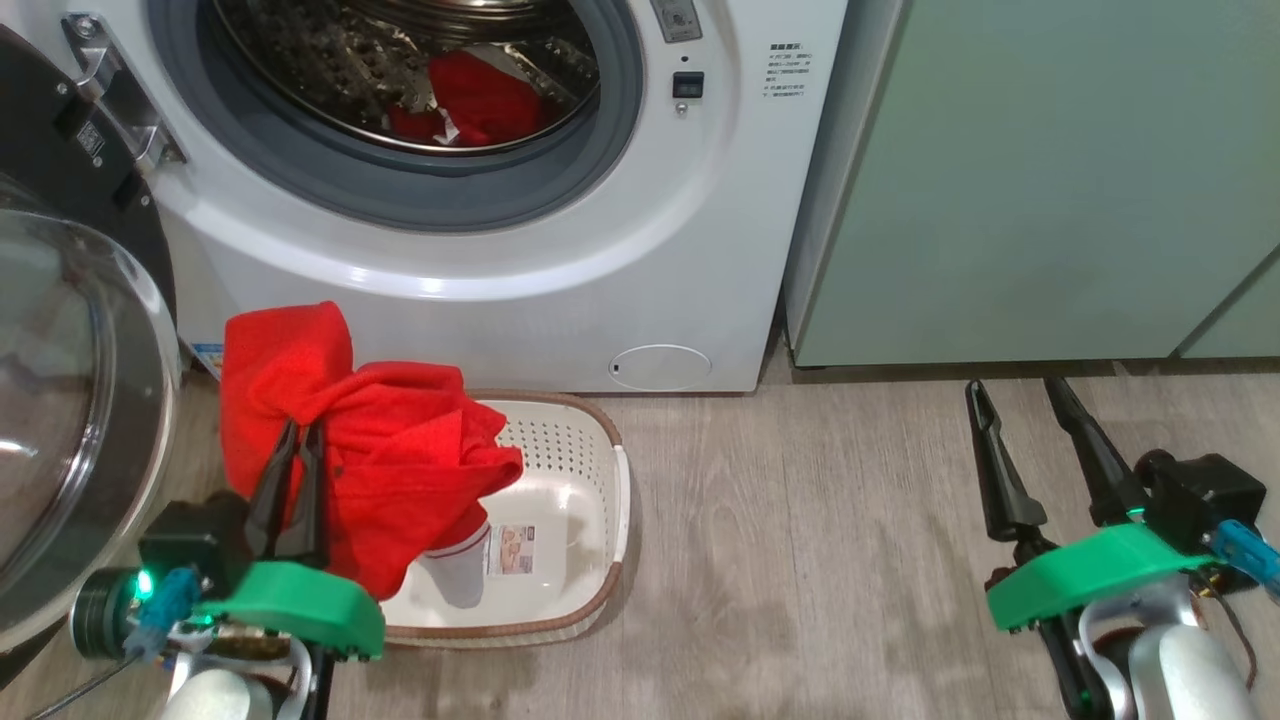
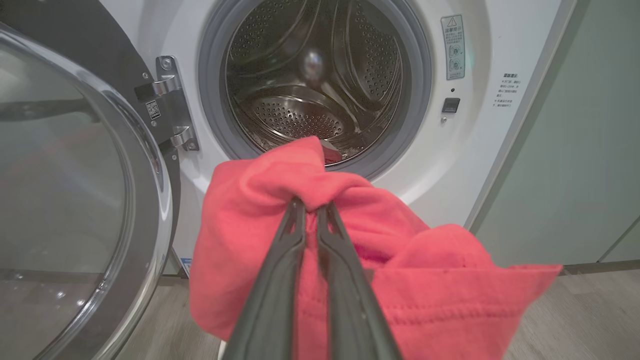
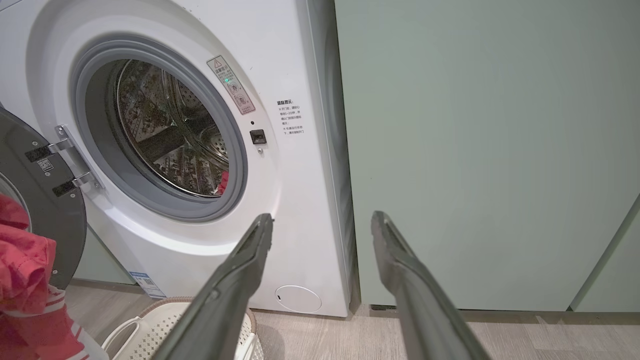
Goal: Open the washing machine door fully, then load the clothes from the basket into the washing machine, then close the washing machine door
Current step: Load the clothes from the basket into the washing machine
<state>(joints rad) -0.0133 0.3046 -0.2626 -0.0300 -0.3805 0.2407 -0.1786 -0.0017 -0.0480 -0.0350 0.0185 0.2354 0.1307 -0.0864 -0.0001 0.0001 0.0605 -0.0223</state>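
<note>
My left gripper is shut on a red garment, held up above the cream basket so that the cloth hangs partly into it. In the left wrist view the gripper pinches a fold of the red garment in front of the drum opening. The washing machine stands behind with its door swung open at the left. Another red garment lies in the metal drum. My right gripper hangs open over the floor, holding nothing; the same gripper faces the machine's right edge.
A pale green cabinet stands right of the washer. A white sock-like piece hangs under the red cloth inside the basket. Wooden floor stretches between basket and right arm. The door hinge sits at the opening's left.
</note>
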